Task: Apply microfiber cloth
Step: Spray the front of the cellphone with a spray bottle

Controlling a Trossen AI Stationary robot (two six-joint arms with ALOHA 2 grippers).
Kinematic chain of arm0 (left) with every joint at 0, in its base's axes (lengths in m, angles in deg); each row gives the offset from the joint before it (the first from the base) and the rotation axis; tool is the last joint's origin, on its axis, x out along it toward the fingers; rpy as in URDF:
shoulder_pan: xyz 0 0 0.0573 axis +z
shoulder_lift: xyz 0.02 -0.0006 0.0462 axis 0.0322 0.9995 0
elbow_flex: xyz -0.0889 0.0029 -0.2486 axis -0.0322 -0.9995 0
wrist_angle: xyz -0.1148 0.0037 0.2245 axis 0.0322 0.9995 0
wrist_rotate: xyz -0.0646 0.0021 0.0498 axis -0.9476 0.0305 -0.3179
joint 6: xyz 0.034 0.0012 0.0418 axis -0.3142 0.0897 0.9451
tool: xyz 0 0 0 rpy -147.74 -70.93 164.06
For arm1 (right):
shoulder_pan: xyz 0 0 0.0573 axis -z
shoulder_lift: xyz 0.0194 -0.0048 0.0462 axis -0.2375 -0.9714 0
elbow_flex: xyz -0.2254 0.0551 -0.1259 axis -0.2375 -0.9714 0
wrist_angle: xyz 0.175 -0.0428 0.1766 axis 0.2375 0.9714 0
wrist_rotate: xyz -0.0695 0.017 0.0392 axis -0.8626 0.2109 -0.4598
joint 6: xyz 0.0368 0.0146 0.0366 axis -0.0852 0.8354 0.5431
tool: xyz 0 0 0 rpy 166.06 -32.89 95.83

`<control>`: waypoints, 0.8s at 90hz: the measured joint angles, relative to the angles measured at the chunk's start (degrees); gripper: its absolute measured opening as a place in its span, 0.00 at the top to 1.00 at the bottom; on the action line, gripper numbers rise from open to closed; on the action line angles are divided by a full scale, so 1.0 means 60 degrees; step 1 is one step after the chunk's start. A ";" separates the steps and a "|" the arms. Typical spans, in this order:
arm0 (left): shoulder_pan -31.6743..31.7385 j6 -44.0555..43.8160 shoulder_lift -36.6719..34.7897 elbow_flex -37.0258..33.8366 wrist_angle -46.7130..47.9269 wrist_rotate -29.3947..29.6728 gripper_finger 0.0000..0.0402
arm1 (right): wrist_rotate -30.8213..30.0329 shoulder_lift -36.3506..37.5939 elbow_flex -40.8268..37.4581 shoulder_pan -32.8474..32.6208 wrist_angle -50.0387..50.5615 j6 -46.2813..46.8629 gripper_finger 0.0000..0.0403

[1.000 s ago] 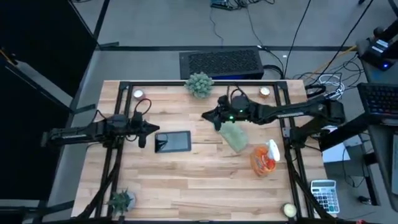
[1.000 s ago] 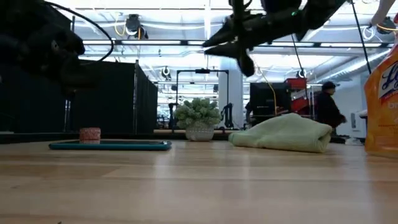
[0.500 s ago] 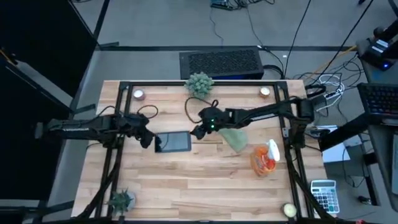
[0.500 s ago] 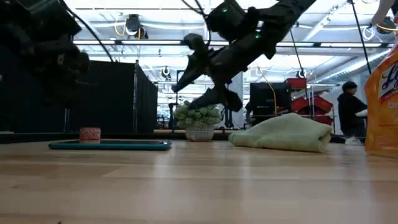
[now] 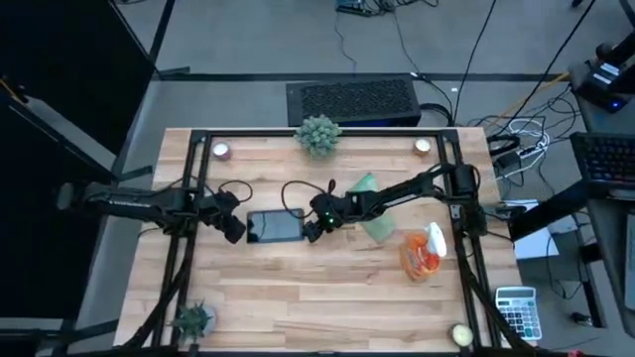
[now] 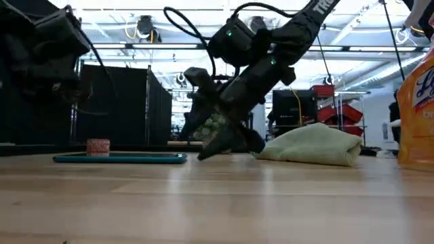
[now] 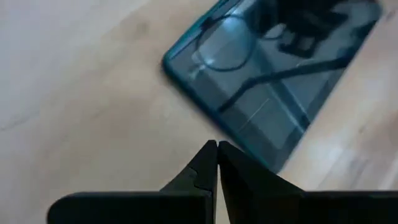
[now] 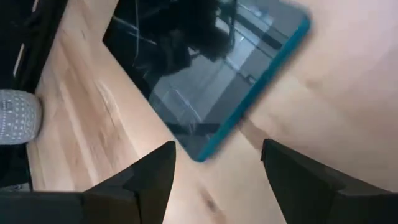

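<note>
the right hand (image 5: 316, 228) hangs low over the counter (image 5: 298, 307), fingers spread and empty, its tips at the near edge of the dark tablet (image 5: 277, 226); its wrist view shows the tablet's teal-rimmed corner between the two open fingers. the microfiber cloth (image 5: 372, 213) is not in front of this hand but behind it, back along its own forearm toward the arm's base, lying bunched on the counter with its long axis running roughly from the far side down toward the orange spray bottle (image 5: 421, 252). in the low view the cloth (image 6: 312, 146) sits as a soft folded heap just beyond the hand's wrist, apart from the fingers.

the left hand (image 5: 231, 226) is on the opposite side of the tablet, its fingers pressed together on nothing, tips hovering just off the tablet's edge. from it the cloth lies past the tablet and past the right hand, well apart.

so the right arm is much the nearer to the cloth, and in my judgement it would have to draw back along its own line to reach it.
</note>
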 joint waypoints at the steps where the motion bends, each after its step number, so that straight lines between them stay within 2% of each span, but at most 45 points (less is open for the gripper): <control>1: -0.0004 0.0002 0.0024 0.0000 -0.0013 0.0000 1.00 | 0.0010 -0.0022 0.0000 0.0000 -0.0027 0.0031 0.44; 24: -0.0122 0.0238 0.0533 0.0000 -0.0912 0.0288 1.00 | -0.0026 -0.0642 0.0015 0.0000 -0.1050 0.0538 0.44; 43: -0.0122 0.0556 0.1488 0.0000 -0.1913 0.0363 1.00 | -0.0428 -0.0697 0.0012 -0.0048 -0.1269 0.0626 0.44; 72: -0.0122 0.0839 0.3110 0.0025 -0.4400 0.0211 1.00 | -0.0768 -0.0751 -0.0011 -0.0029 -0.2366 0.0539 0.44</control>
